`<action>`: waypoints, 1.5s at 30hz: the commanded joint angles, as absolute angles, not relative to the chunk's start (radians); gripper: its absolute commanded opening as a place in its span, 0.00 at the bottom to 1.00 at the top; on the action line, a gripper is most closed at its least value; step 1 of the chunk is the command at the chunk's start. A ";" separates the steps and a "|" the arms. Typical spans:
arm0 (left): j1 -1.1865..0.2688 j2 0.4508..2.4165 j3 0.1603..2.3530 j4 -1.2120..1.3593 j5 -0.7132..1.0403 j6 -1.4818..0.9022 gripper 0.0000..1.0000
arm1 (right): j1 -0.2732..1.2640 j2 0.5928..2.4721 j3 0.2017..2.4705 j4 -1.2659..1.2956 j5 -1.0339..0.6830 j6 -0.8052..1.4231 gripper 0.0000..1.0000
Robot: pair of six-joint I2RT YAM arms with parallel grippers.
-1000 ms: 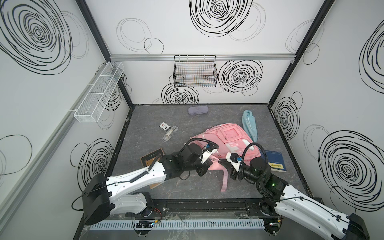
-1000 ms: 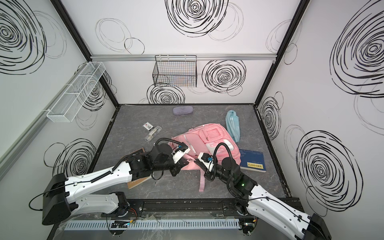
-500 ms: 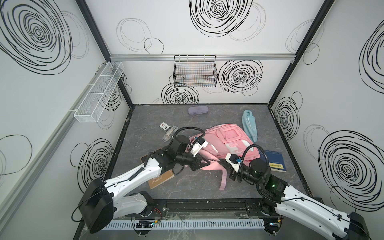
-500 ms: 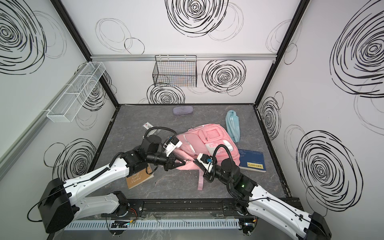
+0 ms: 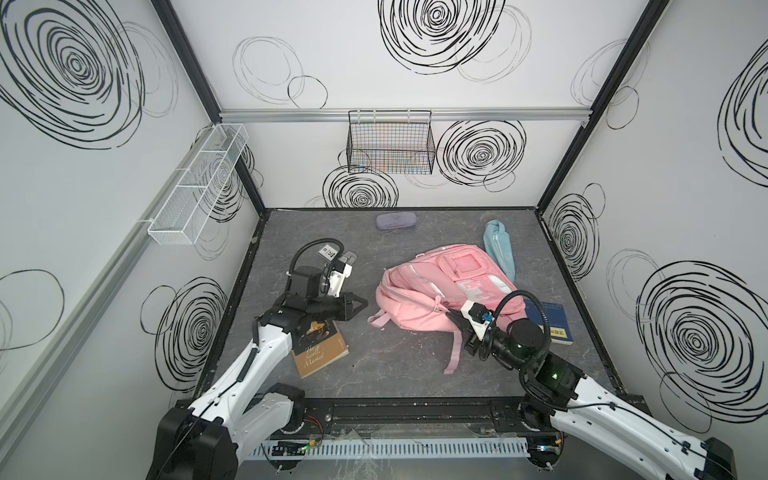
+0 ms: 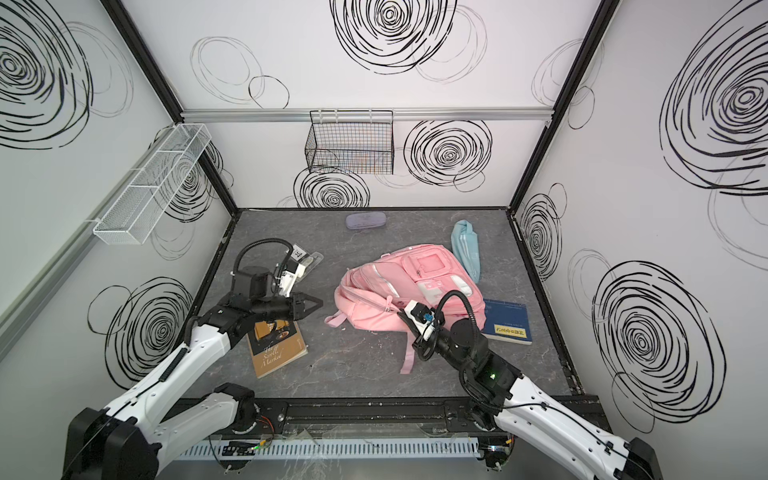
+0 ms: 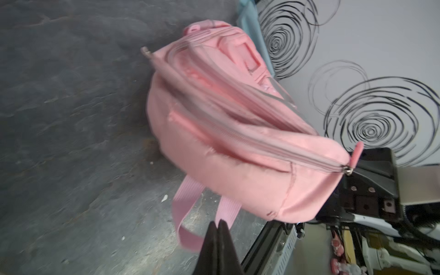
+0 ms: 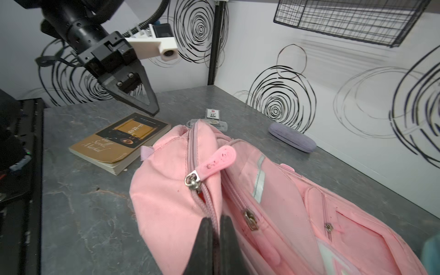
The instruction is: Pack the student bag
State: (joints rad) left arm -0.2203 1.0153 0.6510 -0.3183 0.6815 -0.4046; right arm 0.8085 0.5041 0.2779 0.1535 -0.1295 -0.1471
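Observation:
The student bag (image 5: 415,299) (image 6: 365,303), a large pink backpack, lies front up right of the floor's middle. One strap (image 5: 453,353) trails toward the front. My right gripper (image 5: 451,318) (image 6: 401,316) is at the bag's near edge. In the right wrist view this gripper (image 8: 215,220) is shut on the bag's (image 8: 166,202) zip edge, just below the pink zip pull (image 8: 214,162). My left gripper (image 5: 365,305) (image 6: 321,304) (image 8: 152,109) hovers left of the bag, apart from it. It is shut (image 7: 217,222) and holds nothing, pointing at the bag (image 7: 238,166).
A brown book (image 5: 320,351) (image 8: 119,142) lies under the left arm. A blue book (image 5: 555,320) lies right of the bag, and a light-blue pouch (image 5: 498,249) behind it. A grey-purple case (image 5: 395,220) lies at the back. A card (image 8: 213,113) is at left. A wire basket (image 5: 390,145) hangs on the back wall.
My left gripper has drawn back leftward from the bag's near edge to above the brown book and closed fully. The right gripper has kept its place on the bag.

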 commanded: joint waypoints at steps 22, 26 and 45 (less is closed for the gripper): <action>-0.788 1.308 1.002 -0.165 0.504 -0.342 0.61 | 0.833 0.525 0.261 0.325 -0.259 -0.153 0.00; -0.791 1.348 1.011 -0.143 0.501 -0.356 0.62 | 0.834 0.518 0.255 0.328 -0.277 -0.153 0.00; -0.809 1.338 0.901 -0.052 0.542 -0.471 0.35 | 0.836 0.499 0.249 0.343 -0.265 -0.150 0.00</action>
State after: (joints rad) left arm -0.8051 1.3792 0.9482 -0.0891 0.5198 -0.4278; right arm 0.8268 0.5327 0.2310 0.1913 -0.2592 -0.1551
